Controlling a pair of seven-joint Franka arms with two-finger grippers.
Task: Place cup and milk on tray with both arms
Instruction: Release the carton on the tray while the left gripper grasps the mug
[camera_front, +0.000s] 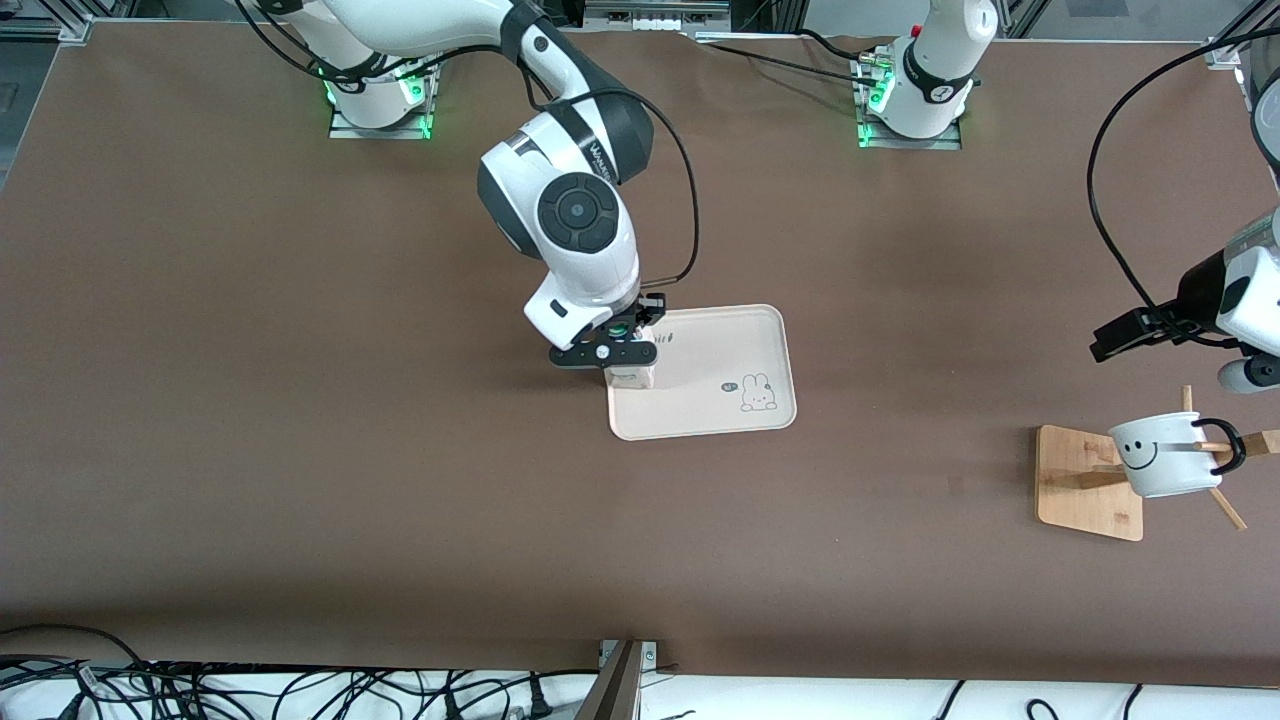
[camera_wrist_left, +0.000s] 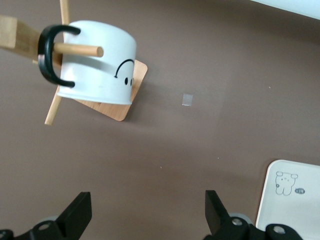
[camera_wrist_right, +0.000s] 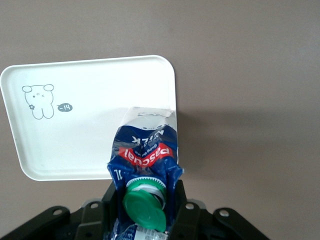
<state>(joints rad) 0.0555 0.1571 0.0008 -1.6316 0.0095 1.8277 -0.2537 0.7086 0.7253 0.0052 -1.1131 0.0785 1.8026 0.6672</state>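
The milk (camera_wrist_right: 145, 150), a blue and white carton with a green cap, is upright in my right gripper (camera_wrist_right: 145, 195), which is shut on its top. It is over the tray (camera_front: 720, 350) edge toward the right arm's end; I cannot tell whether it touches. In the front view the milk (camera_front: 631, 376) shows under the right gripper (camera_front: 603, 352). The cup (camera_front: 1165, 455), white with a smiley face, hangs by its black handle on a wooden peg at the left arm's end of the table. My left gripper (camera_wrist_left: 148, 210) is open over bare table beside the cup (camera_wrist_left: 97, 62), holding nothing.
The cup's peg belongs to a wooden rack (camera_front: 1085, 480) with a flat square base and slanted pegs. A small pale mark (camera_wrist_left: 187, 100) lies on the brown table between rack and tray (camera_wrist_left: 290, 200). Cables hang along the table edge nearest the front camera.
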